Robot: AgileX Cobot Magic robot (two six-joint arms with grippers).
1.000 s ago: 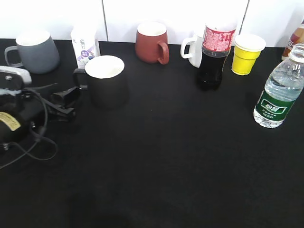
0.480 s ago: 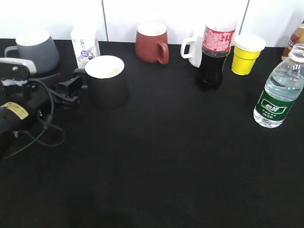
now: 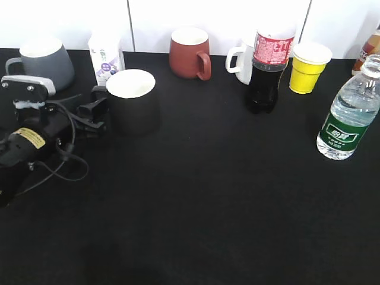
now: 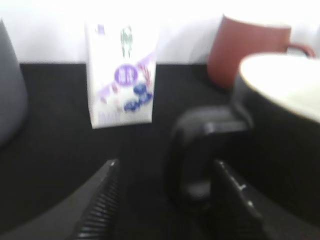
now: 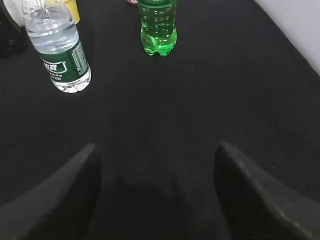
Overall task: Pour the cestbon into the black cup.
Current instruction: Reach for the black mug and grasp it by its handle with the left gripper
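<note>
The black cup (image 3: 133,107), white inside, stands left of middle on the black table; in the left wrist view it (image 4: 282,135) fills the right side. Its handle (image 4: 200,150) points left. My left gripper (image 3: 98,113) is open at the handle. In the left wrist view the gripper (image 4: 165,162) has the handle between its jaws, close to the right finger. The cestbon (image 3: 349,113), a clear bottle with a green label and no cap, stands upright at the far right. It also shows in the right wrist view (image 5: 60,50). My right gripper (image 5: 157,146) is open and empty, well short of the cestbon.
Along the back stand a grey mug (image 3: 44,62), a small milk carton (image 3: 105,56), a brick-red mug (image 3: 189,52), a white mug (image 3: 240,59), a cola bottle (image 3: 270,65) and a yellow cup (image 3: 309,66). A green soda bottle (image 5: 157,25) stands right of the cestbon.
My left gripper has moved away from the table's front and to the right, up to the black cup's handle. The cup and the bottle have not moved.
</note>
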